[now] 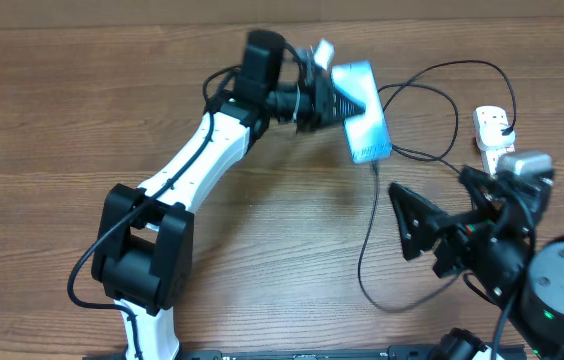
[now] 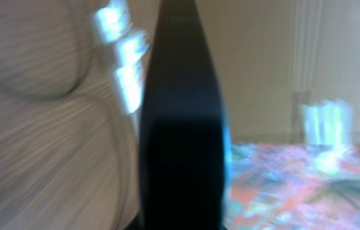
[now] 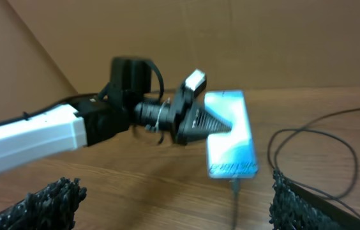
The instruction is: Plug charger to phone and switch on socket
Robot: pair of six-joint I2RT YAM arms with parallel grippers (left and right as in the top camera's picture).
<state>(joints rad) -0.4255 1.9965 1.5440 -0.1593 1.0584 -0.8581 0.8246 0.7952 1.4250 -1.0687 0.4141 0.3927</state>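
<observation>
Left gripper (image 1: 345, 100) is clamped on the phone (image 1: 367, 128) by a long edge, far-centre, with the charger (image 1: 372, 215) tip at its near short end, seemingly seated; socket (image 1: 492, 130) sits far-right, just beyond the spread, empty right gripper (image 1: 409, 218), the nearer arm.

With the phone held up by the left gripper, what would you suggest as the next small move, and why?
Probably swing the right gripper toward the socket: the charger already seems joined to the phone in the left gripper, and the right one is open and empty.
</observation>
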